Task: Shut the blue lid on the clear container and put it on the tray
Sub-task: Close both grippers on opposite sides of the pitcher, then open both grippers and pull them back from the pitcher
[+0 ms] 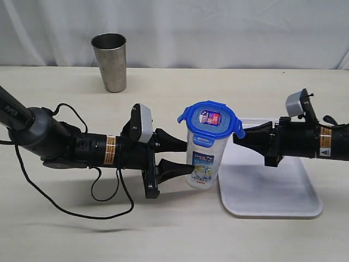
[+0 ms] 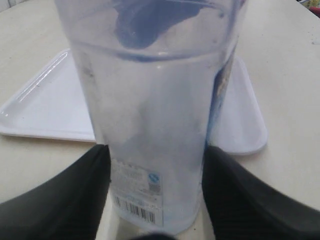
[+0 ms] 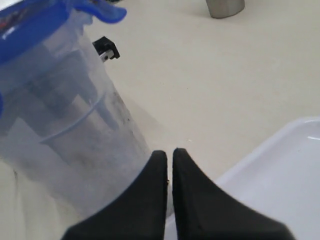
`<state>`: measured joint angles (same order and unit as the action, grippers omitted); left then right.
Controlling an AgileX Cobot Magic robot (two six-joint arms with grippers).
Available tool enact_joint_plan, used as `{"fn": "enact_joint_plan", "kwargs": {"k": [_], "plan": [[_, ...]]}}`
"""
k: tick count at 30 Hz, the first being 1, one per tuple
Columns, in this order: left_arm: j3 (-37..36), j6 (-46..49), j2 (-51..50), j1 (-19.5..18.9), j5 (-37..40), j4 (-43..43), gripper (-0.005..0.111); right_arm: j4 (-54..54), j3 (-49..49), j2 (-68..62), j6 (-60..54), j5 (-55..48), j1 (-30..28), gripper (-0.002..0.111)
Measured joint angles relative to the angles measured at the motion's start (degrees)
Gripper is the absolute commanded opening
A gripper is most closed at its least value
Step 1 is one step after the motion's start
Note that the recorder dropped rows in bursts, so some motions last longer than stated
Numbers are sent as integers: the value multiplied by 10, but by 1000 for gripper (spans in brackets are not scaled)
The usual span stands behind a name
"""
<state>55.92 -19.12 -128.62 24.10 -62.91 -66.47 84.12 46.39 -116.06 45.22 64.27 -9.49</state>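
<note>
The clear container [image 1: 203, 161] stands upright on the table, just left of the tray [image 1: 272, 191]. The blue lid [image 1: 210, 120] sits on its rim, with the side flaps sticking outward. My left gripper [image 1: 187, 157] reaches in from the left and is shut on the container's lower body. In the left wrist view its fingers [image 2: 95, 170] press both sides of the clear container [image 2: 155, 110]. My right gripper [image 1: 236, 136] is shut and holds nothing, its tips beside the lid's right flap. In the right wrist view the right gripper [image 3: 170, 154] points next to the container [image 3: 70, 145] and the lid [image 3: 35, 22].
A grey steel cup [image 1: 110, 61] stands at the back left of the table. The left arm's black cable [image 1: 65, 204] loops over the table near the front left. The tray [image 2: 40, 105] lies behind the container in the left wrist view, and the tray's corner [image 3: 285, 170] shows by the right fingers.
</note>
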Motion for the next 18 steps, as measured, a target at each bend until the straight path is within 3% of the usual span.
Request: {"fn": "enact_joint_plan", "kwargs": {"k": [18], "plan": [[0, 29, 0, 0, 9, 4, 53, -9, 5, 0, 11, -36, 52, 4]]}}
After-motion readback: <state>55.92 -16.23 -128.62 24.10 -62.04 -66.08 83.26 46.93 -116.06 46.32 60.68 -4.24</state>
